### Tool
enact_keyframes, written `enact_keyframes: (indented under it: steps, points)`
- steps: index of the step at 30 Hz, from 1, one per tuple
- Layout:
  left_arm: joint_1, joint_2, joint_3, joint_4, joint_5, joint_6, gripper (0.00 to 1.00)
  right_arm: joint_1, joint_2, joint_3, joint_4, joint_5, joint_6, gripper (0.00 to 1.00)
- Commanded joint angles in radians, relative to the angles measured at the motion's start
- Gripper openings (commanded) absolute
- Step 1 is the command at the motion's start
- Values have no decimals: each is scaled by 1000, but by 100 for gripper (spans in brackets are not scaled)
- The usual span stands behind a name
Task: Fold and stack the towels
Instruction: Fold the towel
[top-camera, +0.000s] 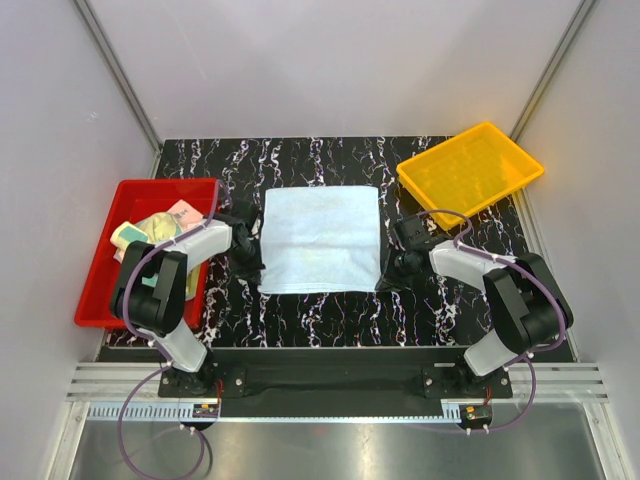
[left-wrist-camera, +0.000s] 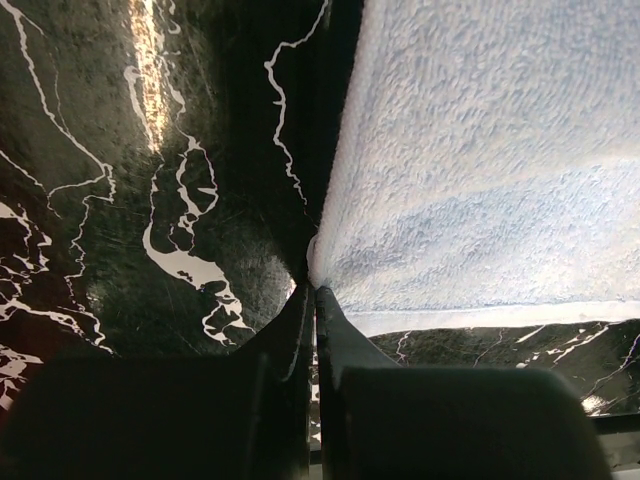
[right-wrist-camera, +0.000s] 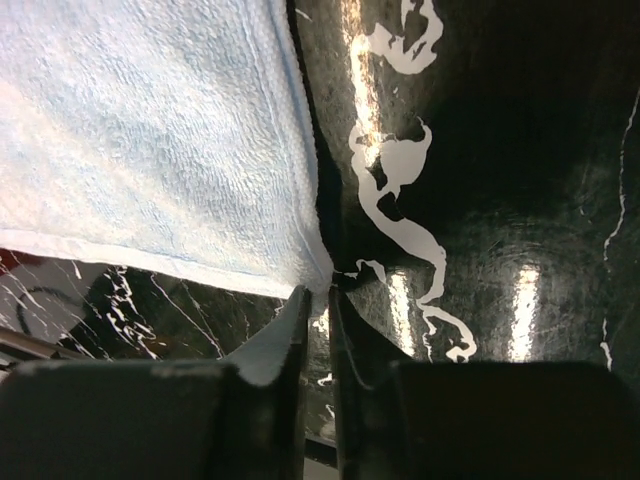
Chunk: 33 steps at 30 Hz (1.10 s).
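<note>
A light blue towel (top-camera: 320, 240) lies flat in the middle of the black marble table, spread out unfolded. My left gripper (top-camera: 258, 272) is at its near-left corner. In the left wrist view the left gripper (left-wrist-camera: 316, 288) is shut on the edge of the blue towel (left-wrist-camera: 480, 150). My right gripper (top-camera: 385, 280) is at the near-right corner. In the right wrist view the right gripper (right-wrist-camera: 318, 292) shows a narrow gap between its jaws, with the corner of the blue towel (right-wrist-camera: 150, 130) right at the tips. More towels (top-camera: 160, 225), pale yellow-green and pink, lie crumpled in the red tray (top-camera: 95, 300).
The red tray stands at the table's left edge, beside the left arm. A yellow tray (top-camera: 470, 170) sits at the back right with nothing in it. Grey walls close in the table on three sides.
</note>
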Motion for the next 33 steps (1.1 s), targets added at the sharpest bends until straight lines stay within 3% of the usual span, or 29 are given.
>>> enact_keyframes:
  steps: [1, 2, 6, 12, 26, 33]
  points:
    - [5, -7, 18, -10, -20, 18, 2, 9, -29, 17, 16, -3, -16, 20]
    - [5, -14, 22, -17, -20, 18, 11, 9, -37, 22, 2, 7, -21, 27]
    - [5, -53, 38, -35, -32, 15, 36, 6, -72, 56, -60, 66, -51, 34]
    - [5, -92, 2, 0, -11, -8, 45, 7, -54, 65, -58, 80, -82, 38]
    - [6, -70, -145, 143, 55, -82, 45, 21, 12, 17, 46, 53, -56, 39]
    - [6, -70, -162, 160, 57, -94, 37, 38, 44, 20, 57, 65, -39, 39]
